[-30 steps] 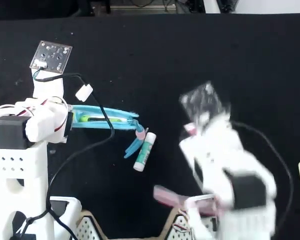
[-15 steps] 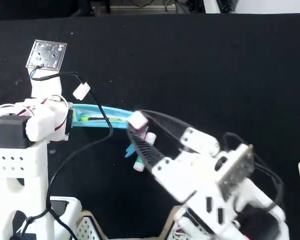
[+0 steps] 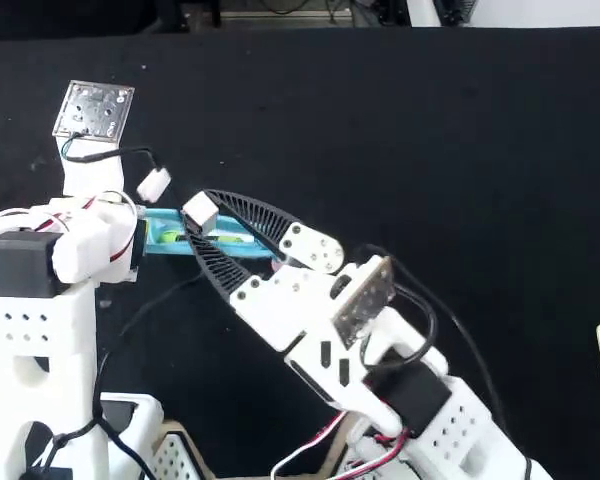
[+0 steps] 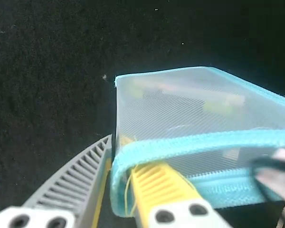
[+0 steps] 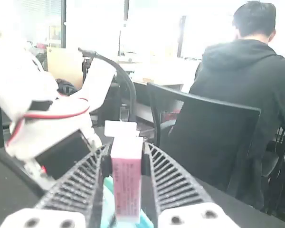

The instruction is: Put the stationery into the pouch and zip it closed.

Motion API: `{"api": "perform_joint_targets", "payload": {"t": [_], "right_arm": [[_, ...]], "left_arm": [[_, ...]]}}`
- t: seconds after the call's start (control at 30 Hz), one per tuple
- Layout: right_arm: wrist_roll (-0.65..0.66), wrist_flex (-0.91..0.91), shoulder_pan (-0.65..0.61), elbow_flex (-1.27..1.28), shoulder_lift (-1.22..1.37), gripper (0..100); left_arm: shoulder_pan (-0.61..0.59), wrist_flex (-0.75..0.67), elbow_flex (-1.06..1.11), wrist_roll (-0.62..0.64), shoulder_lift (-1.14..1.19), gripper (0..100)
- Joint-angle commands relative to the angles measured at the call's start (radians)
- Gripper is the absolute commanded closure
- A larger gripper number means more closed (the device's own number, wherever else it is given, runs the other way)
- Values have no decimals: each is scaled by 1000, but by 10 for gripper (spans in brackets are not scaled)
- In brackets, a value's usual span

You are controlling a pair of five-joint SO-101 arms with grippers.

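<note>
The right hand [image 5: 126,151] is closed narrowly on a pink-and-white eraser [image 5: 126,190], pinching it upright between both fingers, and in the high view it hangs right over the blue mesh pouch [image 3: 170,240]. The left hand [image 4: 115,164] is clamped on one end of the pouch, with the yellow finger [image 4: 156,187] against the mesh beside the zip. Something green already lies inside. The main risk seems to be the mouth: it is held open, but only so wide, so an eraser let go slightly off line would likely bounce off the trim onto the black counter [image 3: 430,150]. Pressing down to force it in could also drag the pouch out of the left hand's pinch, or fold the opening shut.
</note>
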Motion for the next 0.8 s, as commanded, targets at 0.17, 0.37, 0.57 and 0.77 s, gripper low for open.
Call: {"api": "perform_joint_targets", "payload": {"t": [0.17, 0.37, 0.57, 0.77], "right_arm": [[-3, 6, -11, 1, 4, 987], [-2, 115, -5, 21, 1, 987], [5, 157, -5, 42, 4, 987], [60, 259, -8, 41, 2, 861]], "left_arm": [[15, -9, -1, 11, 0, 970], [5, -9, -1, 11, 0, 970], [5, -9, -1, 11, 0, 970], [8, -9, 1, 11, 0, 970]]}}
